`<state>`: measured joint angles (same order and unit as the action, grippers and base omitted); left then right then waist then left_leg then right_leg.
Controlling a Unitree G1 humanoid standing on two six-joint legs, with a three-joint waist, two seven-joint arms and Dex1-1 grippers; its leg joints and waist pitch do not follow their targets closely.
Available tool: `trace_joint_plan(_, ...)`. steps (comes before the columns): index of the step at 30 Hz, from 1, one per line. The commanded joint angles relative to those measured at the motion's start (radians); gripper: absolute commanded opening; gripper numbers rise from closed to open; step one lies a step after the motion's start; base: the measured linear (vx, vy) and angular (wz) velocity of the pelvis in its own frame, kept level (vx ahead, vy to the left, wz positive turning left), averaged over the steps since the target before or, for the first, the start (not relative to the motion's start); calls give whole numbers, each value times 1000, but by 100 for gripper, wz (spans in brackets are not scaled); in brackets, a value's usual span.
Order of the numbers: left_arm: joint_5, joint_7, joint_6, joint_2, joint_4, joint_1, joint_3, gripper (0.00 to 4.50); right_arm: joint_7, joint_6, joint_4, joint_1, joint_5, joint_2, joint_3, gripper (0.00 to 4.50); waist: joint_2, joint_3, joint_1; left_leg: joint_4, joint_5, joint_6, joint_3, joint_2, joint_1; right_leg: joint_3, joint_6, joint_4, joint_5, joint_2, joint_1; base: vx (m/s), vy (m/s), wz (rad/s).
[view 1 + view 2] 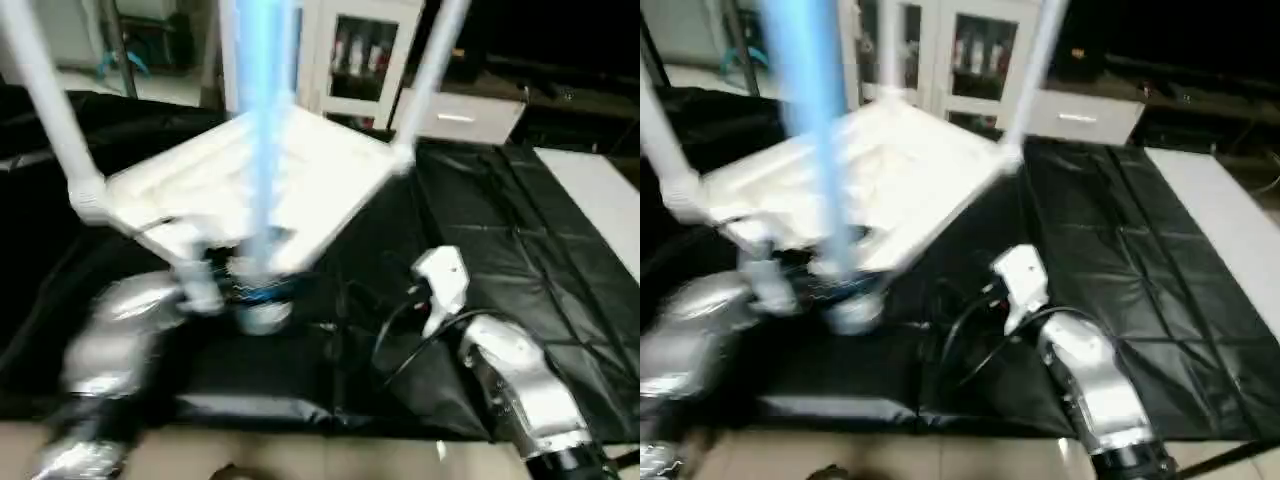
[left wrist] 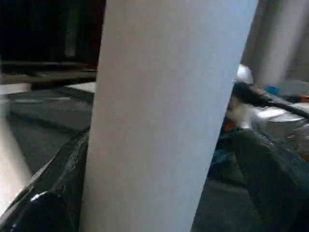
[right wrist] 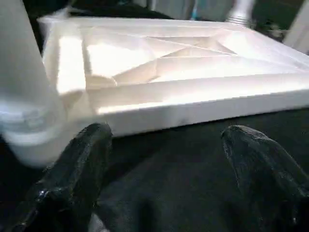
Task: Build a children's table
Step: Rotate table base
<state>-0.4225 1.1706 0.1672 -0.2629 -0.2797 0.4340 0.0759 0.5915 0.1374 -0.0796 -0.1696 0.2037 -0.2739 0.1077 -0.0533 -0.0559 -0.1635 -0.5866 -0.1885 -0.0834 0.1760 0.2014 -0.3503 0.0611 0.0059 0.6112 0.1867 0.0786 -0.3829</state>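
The white tabletop lies upside down on the black sheet, its X-ribbed underside facing up. One white leg stands in the left corner socket and another leg in the right corner. A third leg, tinted blue and blurred, stands at the near corner. My left gripper is shut on this leg, with a black finger on either side of the tube. My right gripper is open and holds nothing. It sits low over the sheet, just in front of the tabletop's near edge.
A flat white board lies at the right on the black sheet. A white cabinet and a low white unit stand behind the table. Black cables loop beside my right wrist.
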Motion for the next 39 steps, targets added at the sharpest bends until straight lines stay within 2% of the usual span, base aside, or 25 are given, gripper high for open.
trace_joint_plan(1, 67, -22, -66, 74, -73, 66, 60, 447, -7, -9, 24, 5, 24, -23, -48, 396, 13, 63, 6, 82, -245, -45, -11, 29, 6, -50, -174, -65, 125, 68, 38, 0, 0, 0)
trace_joint_plan(2, 67, -22, -66, 74, -73, 66, 60, 447, -7, -9, 24, 5, 24, -23, -48, 396, 22, 65, 7, 80, -221, -39, -10, 28, 4, -50, -180, -63, 98, 68, 40, 0, 0, 0)
trace_joint_plan(3, 113, -68, -114, 117, -120, 99, 90, 447, -9, -8, 29, 12, 25, -32, -61, 396, 29, 70, 8, 74, -177, -31, -11, 28, 2, -49, -195, -53, 30, 68, 44, 0, 0, 0)
trace_joint_plan(4, 161, -119, -163, 172, -173, 136, 128, 447, -16, -8, 35, 21, 24, -44, -78, 396, 18, 70, 12, 69, -150, -12, -8, 25, -1, -47, -199, -53, -15, 63, 48, 0, 0, 0)
trace_joint_plan(5, 168, -128, -172, 183, -186, 143, 135, 447, -18, -9, 36, 24, 24, -47, -82, 396, 37, 72, 12, 67, -142, -8, -11, 24, 0, -47, -202, -51, -30, 63, 49, 0, 0, 0)
trace_joint_plan(6, 170, -130, -174, 186, -189, 145, 137, 447, -19, -9, 36, 25, 24, -48, -83, 396, 26, 73, 17, 65, -130, 4, -9, 26, 0, -46, -211, -52, -50, 65, 51, 0, 0, 0)
trace_joint_plan(7, 199, -180, -191, 195, -223, 164, 138, 447, -24, -7, 46, 31, 23, -51, -93, 396, 40, 74, 18, 63, -123, 15, -10, 25, -2, -45, -219, -48, -52, 65, 52, 0, 0, 0)
trace_joint_plan(9, 215, -213, -198, 198, -252, 181, 131, 447, -27, -5, 54, 36, 24, -54, -100, 396, 32, 72, 24, 64, -144, 26, -9, 25, -2, -44, -214, -56, -14, 63, 54, 0, 0, 0)
trace_joint_plan(10, 217, -213, -216, 188, -255, 182, 121, 447, -29, -2, 61, 41, 25, -55, -104, 396, 36, 69, 28, 66, -155, 30, -10, 25, -3, -44, -212, -61, 23, 66, 54, 0, 0, 0)
trace_joint_plan(11, 218, -207, -231, 177, -258, 184, 112, 447, -29, -1, 68, 48, 26, -56, -106, 396, 34, 69, 30, 66, -161, 31, -9, 25, -3, -44, -211, -62, 42, 66, 54, 0, 0, 0)
trace_joint_plan(13, 229, -146, -258, 117, -254, 177, 106, 447, -29, 2, 86, 66, 27, -62, -110, 396, 41, 66, 34, 69, -195, 28, -9, 27, 1, -45, -203, -70, 131, 66, 48, 0, 0, 0)
trace_joint_plan(16, 241, -95, -235, 60, -239, 165, 119, 447, -28, 3, 93, 74, 27, -65, -111, 396, 50, 62, 45, 77, -249, 12, -10, 30, 7, -44, -189, -77, 217, 63, 38, 0, 0, 0)
trace_joint_plan(18, 270, -30, -223, -12, -270, 167, 145, 447, -26, 6, 98, 80, 30, -71, -115, 396, 55, 62, 49, 79, -258, 4, -12, 31, 7, -44, -190, -77, 227, 64, 37, 0, 0, 0)
trace_joint_plan(19, 270, -30, -223, -12, -270, 167, 145, 447, -26, 6, 98, 80, 30, -71, -115, 396, 56, 62, 51, 79, -262, 0, -11, 30, 7, -45, -191, -76, 221, 62, 35, 0, 0, 0)
trace_joint_plan(21, 290, -11, -200, -65, -311, 180, 153, 447, -20, 7, 96, 82, 28, -78, -119, 396, 53, 64, 51, 78, -251, 0, -11, 30, 7, -45, -195, -71, 193, 63, 36, 0, 0, 0)
trace_joint_plan(22, 290, -11, -200, -65, -311, 180, 153, 447, -20, 7, 96, 82, 28, -78, -119, 396, 56, 64, 51, 78, -243, 1, -11, 28, 5, -45, -197, -70, 181, 62, 37, 0, 0, 0)
trace_joint_plan(23, 314, -4, -215, -89, -346, 194, 166, 447, -16, 8, 95, 81, 26, -81, -120, 396, 51, 67, 51, 76, -227, 3, -10, 29, 6, -45, -204, -68, 157, 64, 38, 0, 0, 0)
trace_joint_plan(24, 316, -5, -217, -91, -348, 195, 167, 447, -16, 8, 95, 81, 26, -81, -120, 396, 53, 66, 49, 76, -219, 5, -10, 29, 6, -45, -206, -67, 146, 63, 37, 0, 0, 0)
trace_joint_plan(26, 377, -36, -251, -116, -403, 220, 190, 447, -11, 8, 95, 76, 23, -85, -115, 396, 53, 68, 49, 74, -202, 10, -10, 28, 5, -45, -207, -65, 118, 63, 38, 0, 0, 0)
trace_joint_plan(27, 377, -36, -251, -116, -403, 220, 190, 430, -11, 8, 95, 76, 23, -85, -115, 396, 54, 68, 49, 74, -200, 11, -10, 29, 5, -45, -207, -64, 113, 63, 38, 0, 0, 0)
trace_joint_plan(29, 443, -61, -259, -135, -460, 249, 223, 412, -5, 8, 93, 67, 19, -89, -107, 396, 53, 67, 48, 73, -198, 12, -8, 28, 5, -45, -212, -66, 114, 64, 38, 0, 0, 0)
trace_joint_plan(33, 474, -28, -240, -148, -476, 256, 258, 378, 3, 6, 96, 67, 14, -95, -100, 396, 53, 66, 47, 76, -212, 5, -10, 31, 5, -46, -213, -67, 148, 70, 39, 0, 0, 0)
trace_joint_plan(35, 490, -35, -252, -149, -491, 261, 267, 371, 30, 16, 112, 76, 30, -103, -92, 396, 56, 67, 47, 75, -211, 6, -10, 31, 5, -46, -219, -65, 132, 69, 39, 0, 0, 0)
trace_joint_plan(37, 508, -45, -274, -149, -509, 267, 273, 337, 110, 58, 166, 104, 88, -127, -72, 396, 55, 66, 46, 74, -218, 11, -10, 31, 5, -46, -223, -66, 121, 68, 42, 0, 0, 0)
trace_joint_plan(39, 512, -38, -280, -147, -524, 272, 275, 330, 173, 108, 216, 126, 147, -149, -58, 396, 58, 66, 44, 75, -218, 26, -12, 33, 5, -46, -225, -66, 107, 68, 44, 0, 0, 0)
